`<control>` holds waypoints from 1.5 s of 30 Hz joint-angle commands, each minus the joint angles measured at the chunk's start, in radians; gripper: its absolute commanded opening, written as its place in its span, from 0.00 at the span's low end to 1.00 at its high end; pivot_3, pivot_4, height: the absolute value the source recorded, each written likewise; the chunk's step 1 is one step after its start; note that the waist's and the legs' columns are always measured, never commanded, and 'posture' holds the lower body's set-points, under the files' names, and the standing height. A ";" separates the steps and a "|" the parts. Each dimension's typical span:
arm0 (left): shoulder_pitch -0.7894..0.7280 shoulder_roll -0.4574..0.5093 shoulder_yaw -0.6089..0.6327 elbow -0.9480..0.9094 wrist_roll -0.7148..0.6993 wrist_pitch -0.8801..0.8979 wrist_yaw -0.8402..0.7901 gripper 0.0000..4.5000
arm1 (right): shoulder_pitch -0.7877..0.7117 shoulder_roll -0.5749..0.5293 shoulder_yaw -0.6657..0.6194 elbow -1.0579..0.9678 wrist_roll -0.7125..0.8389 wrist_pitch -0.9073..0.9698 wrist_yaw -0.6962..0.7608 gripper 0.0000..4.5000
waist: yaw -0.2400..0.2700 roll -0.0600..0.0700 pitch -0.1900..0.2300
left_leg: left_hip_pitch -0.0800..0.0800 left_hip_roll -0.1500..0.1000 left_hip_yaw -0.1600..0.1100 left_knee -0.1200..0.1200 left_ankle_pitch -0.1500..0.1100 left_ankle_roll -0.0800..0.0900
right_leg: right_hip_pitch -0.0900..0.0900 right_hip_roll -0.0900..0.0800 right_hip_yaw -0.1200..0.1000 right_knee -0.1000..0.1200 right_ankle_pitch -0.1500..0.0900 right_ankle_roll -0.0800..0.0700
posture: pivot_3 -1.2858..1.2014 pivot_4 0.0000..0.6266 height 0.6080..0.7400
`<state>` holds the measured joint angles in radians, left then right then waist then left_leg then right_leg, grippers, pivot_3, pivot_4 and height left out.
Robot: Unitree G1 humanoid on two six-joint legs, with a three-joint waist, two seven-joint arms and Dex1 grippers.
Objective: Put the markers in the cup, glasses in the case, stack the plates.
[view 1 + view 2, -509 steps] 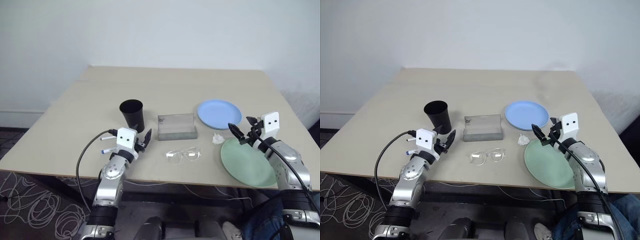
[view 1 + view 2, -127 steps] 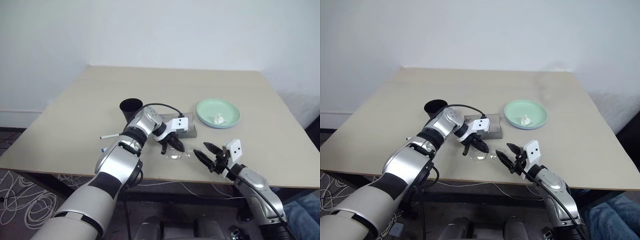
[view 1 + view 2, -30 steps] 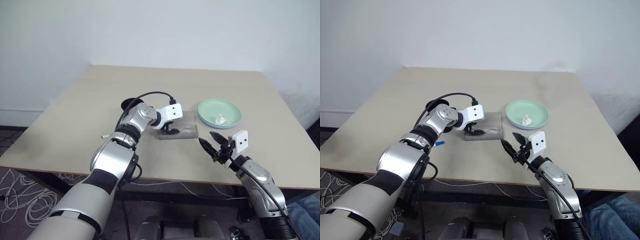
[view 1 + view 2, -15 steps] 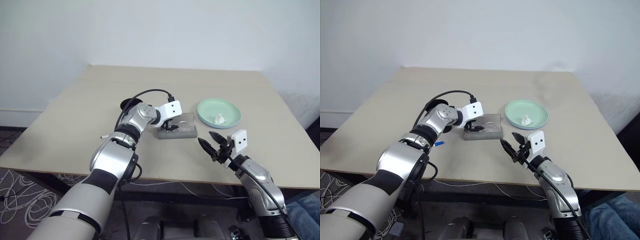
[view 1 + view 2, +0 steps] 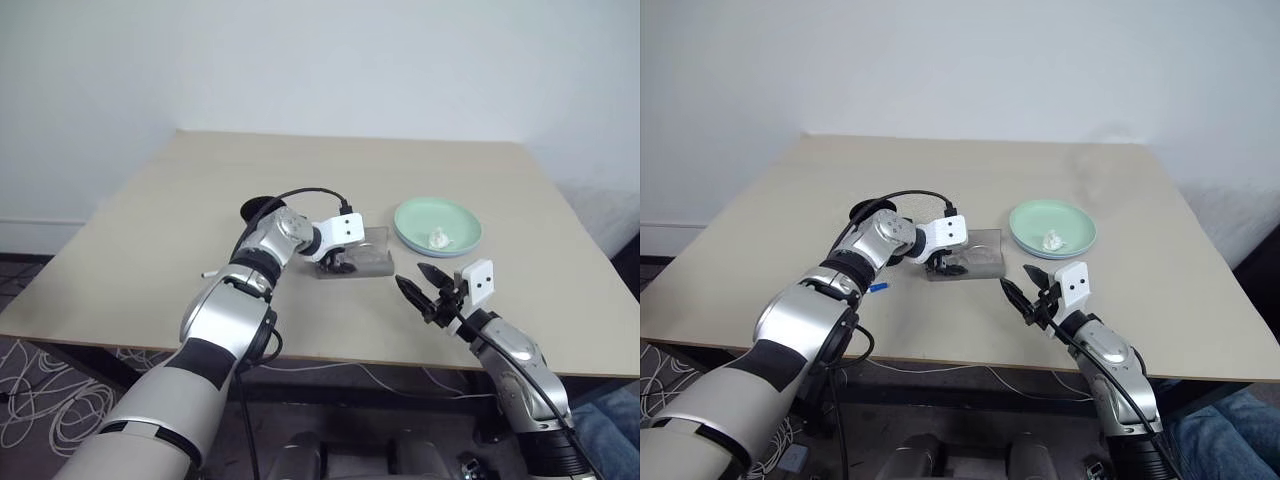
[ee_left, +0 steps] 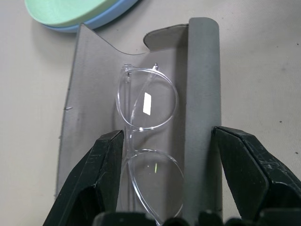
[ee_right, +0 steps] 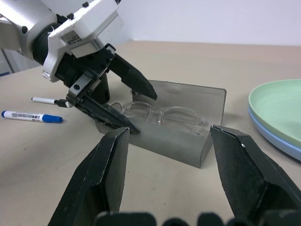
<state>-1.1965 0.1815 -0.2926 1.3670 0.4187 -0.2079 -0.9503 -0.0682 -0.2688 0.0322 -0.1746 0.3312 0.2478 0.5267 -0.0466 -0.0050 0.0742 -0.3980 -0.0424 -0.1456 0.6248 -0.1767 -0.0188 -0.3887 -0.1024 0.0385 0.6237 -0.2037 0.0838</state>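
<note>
A: While the right gripper (image 5: pixel 422 285) hovers near the table edge, fingers apart and empty, what's past it?

B: Glasses (image 6: pixel 146 155) lie in the open case (image 7: pixel 188 136). Left gripper (image 7: pixel 123 104) straddles them, fingers apart. Two markers (image 7: pixel 33 116) beside it, cup (image 5: pixel 868 212) behind the arm, stacked plates (image 5: pixel 438 226) farther right.

I can read no words, brand, number or sign on anything in front of me. The marker (image 7: pixel 32 116) with the blue cap has a line of dark print along its white barrel, but it is too small for me to make out.
</note>
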 commanded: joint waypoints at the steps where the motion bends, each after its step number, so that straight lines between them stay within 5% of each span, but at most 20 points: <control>1: 0.010 0.004 -0.023 -0.006 0.026 0.003 0.018 0.71 | -0.008 0.001 -0.006 -0.023 -0.005 -0.022 -0.002 0.66 | -0.001 0.000 0.000 | 0.000 0.000 0.000 0.000 0.000 0.000 | 0.000 0.000 0.000 0.000 0.000 0.000 | 0.52 0.00 1.00; 8: 0.020 -0.007 -0.018 -0.006 0.012 0.027 -0.011 0.71 | 0.006 -0.003 -0.011 -0.031 -0.004 -0.024 -0.006 0.66 | 0.000 0.000 0.000 | 0.000 0.000 0.000 0.000 0.000 0.000 | 0.000 0.000 0.000 0.000 0.000 0.001 | 0.52 0.00 1.00; 12: 0.023 -0.009 -0.025 -0.008 0.018 0.024 -0.005 0.90 | 0.010 -0.003 -0.010 -0.033 -0.004 -0.025 -0.009 0.66 | 0.000 0.000 0.000 | 0.000 0.000 0.000 0.000 0.000 0.000 | 0.000 0.000 0.000 0.000 0.000 0.001 | 0.52 0.00 1.00; 18: 0.024 -0.010 -0.017 -0.010 0.005 0.027 -0.048 0.90 | 0.005 -0.001 -0.008 -0.031 -0.005 -0.024 -0.011 0.66 | 0.000 0.000 0.000 | 0.000 0.000 0.000 0.000 0.000 0.000 | 0.000 0.000 0.000 0.000 0.000 0.000 | 0.52 0.00 1.00; 22: 0.022 -0.007 -0.026 -0.011 0.015 0.031 -0.026 0.62 | 0.003 -0.002 -0.007 -0.030 -0.005 -0.023 -0.009 0.66 | 0.000 0.000 0.000 | 0.000 0.000 0.000 0.000 0.000 0.000 | 0.000 0.000 0.000 0.000 0.000 0.000 | 0.52 0.00 1.00; 31: 0.020 0.000 -0.016 -0.013 0.003 0.027 -0.059 0.62 | -0.006 -0.003 -0.006 -0.024 -0.005 -0.022 -0.006 0.66 | 0.000 0.000 0.000 | 0.000 0.000 0.000 0.000 0.000 0.000 | 0.000 0.000 0.000 0.000 0.000 -0.001 | 0.52 0.00 1.00; 37: 0.021 0.003 -0.003 -0.015 -0.012 0.035 -0.068 0.26 | -0.010 -0.005 -0.005 -0.022 -0.004 -0.020 -0.003 0.66 | 0.000 0.000 0.000 | -0.001 0.000 0.000 0.000 0.000 0.000 | -0.001 0.000 0.000 0.000 0.000 0.000 | 0.52 0.00 1.00; 45: 0.000 -0.006 0.048 -0.027 -0.066 0.051 -0.128 0.26 | -0.013 -0.008 -0.008 -0.023 -0.002 -0.016 0.001 0.66 | 0.000 0.000 0.000 | -0.001 0.000 0.000 0.000 0.000 0.000 | -0.001 0.000 0.000 0.000 0.000 0.000 | 0.52 0.00 1.00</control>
<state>-1.1627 0.1777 -0.2750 1.3657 0.3871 -0.1612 -1.0560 -0.0621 -0.2698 0.0325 -0.1746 0.3310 0.2389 0.5258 -0.0467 -0.0052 0.0742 -0.3991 -0.0424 -0.1457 0.6248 -0.1767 -0.0187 -0.3896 -0.1025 0.0384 0.6234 -0.2037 0.0839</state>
